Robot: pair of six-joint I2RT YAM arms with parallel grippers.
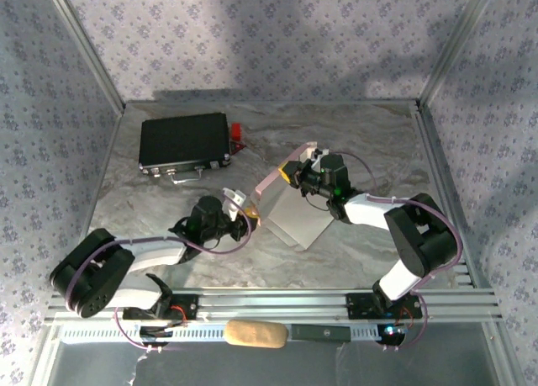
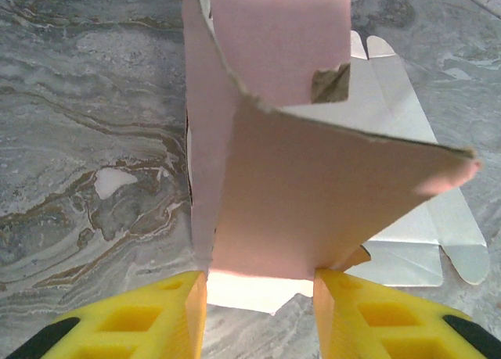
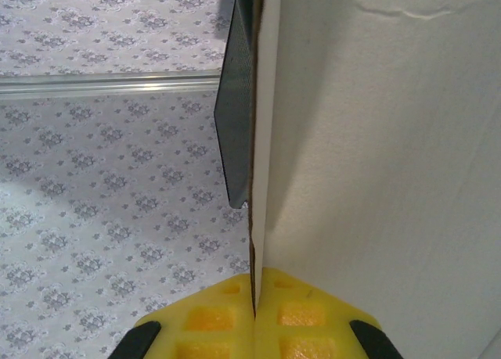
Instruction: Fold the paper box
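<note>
Paper box (image 1: 296, 220): centre of the top view, on the marble table (image 1: 361, 134); mostly flat sheet, one pink panel raised.
Right gripper (image 3: 254, 316): clamped on the raised panel's edge.
Left gripper (image 2: 258, 296): jaws apart, pink flap between them; grip cannot be determined.
Done: one panel upright.
Remaining: other walls, flap tucking, closure; judged early stage.

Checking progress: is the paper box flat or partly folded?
Partly folded: on the paper box, a pink panel stands up, pinched by the right claw; whitish flaps lie flat.

text: none legible | paper box (image 2: 313, 210): plain pink (no print) | black case (image 1: 185, 142): no readable label
</note>
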